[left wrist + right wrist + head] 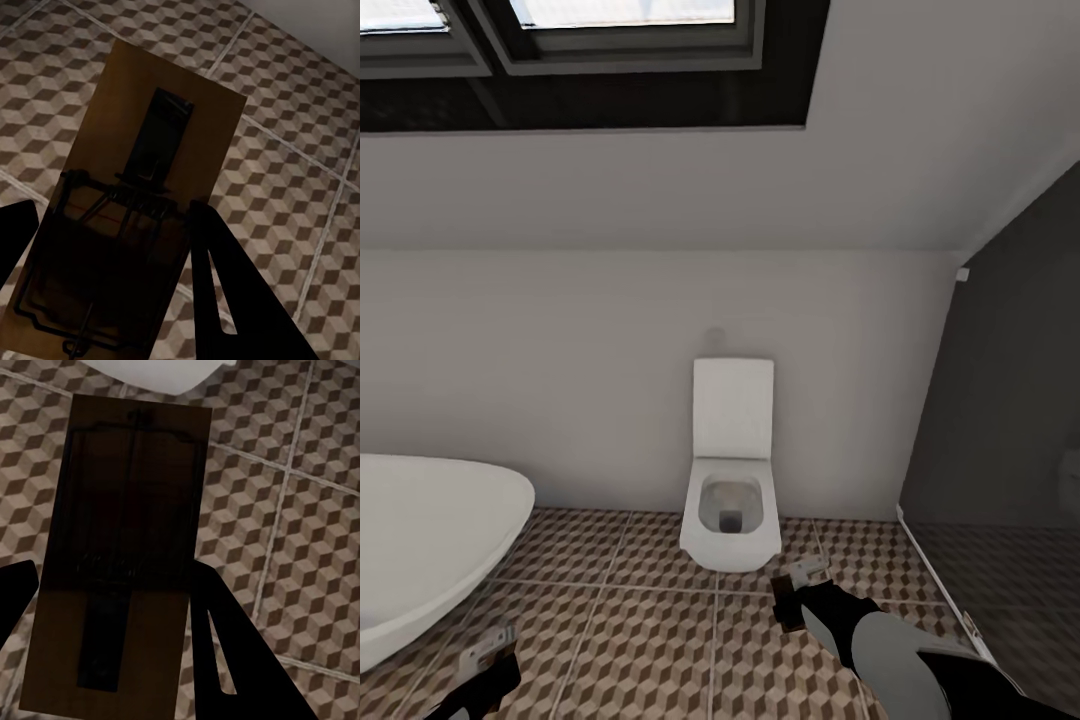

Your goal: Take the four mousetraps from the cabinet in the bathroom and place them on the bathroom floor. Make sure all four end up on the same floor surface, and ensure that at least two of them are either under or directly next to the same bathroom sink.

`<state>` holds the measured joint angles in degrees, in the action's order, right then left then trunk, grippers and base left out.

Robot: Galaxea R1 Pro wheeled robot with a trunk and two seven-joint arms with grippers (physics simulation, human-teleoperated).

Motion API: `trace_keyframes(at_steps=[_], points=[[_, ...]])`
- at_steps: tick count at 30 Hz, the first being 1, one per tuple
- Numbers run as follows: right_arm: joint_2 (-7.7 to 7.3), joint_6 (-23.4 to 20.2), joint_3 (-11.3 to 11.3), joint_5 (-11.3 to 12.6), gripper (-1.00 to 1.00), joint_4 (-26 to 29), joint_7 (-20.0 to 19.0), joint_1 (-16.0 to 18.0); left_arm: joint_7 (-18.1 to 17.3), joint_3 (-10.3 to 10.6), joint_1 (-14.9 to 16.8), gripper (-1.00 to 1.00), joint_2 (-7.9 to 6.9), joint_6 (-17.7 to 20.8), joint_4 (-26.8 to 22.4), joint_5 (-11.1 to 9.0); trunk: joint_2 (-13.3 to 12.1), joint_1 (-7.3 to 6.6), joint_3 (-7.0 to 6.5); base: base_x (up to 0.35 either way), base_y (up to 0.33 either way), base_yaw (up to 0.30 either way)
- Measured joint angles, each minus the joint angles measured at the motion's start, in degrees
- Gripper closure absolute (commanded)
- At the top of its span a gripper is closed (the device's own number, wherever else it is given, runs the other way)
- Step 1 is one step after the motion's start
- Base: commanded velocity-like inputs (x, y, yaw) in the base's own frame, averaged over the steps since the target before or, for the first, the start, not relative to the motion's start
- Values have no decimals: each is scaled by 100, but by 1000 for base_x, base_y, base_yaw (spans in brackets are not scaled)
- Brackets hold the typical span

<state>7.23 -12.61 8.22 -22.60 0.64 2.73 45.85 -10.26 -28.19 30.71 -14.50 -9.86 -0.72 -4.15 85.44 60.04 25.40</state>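
Observation:
My left gripper (485,668) at the bottom left of the head view is shut on a mousetrap (491,643). In the left wrist view this mousetrap (150,187) is a tan board with dark wire parts, clamped between the dark fingers (225,292) above the bathroom floor (300,142). My right gripper (796,597) hangs low in front of the toilet, shut on another mousetrap (803,573). The right wrist view shows that mousetrap (120,532) between the fingers (225,652), over the cube-patterned tiles (300,525).
A white toilet (731,500) stands against the back wall, straight ahead. The white bathtub (420,540) juts in from the left. A dark shower area behind a glass panel (1000,420) closes off the right. Patterned floor (650,640) lies open between tub and toilet.

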Motion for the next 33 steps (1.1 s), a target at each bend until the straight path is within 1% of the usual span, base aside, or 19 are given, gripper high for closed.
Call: trace_keyframes(at_steps=[16, 29, 33], points=[[4, 54, -4, 1, 100, 0, 72, 0, 7, 1, 0, 100, 2, 0, 0, 0, 642, 352, 287, 0, 0, 0], [-5, 96, -16, -1, 100, 7, 84, 0, 94, 3, 0, 100, 21, 0, 3, 5, 1164, 637, 521, 0, 0, 0], [-30, 254, -17, 2, 100, 6, 89, 0, 96, 3, 1, 100, 40, 0, 4, 5, 1324, 725, 593, 0, 0, 0]])
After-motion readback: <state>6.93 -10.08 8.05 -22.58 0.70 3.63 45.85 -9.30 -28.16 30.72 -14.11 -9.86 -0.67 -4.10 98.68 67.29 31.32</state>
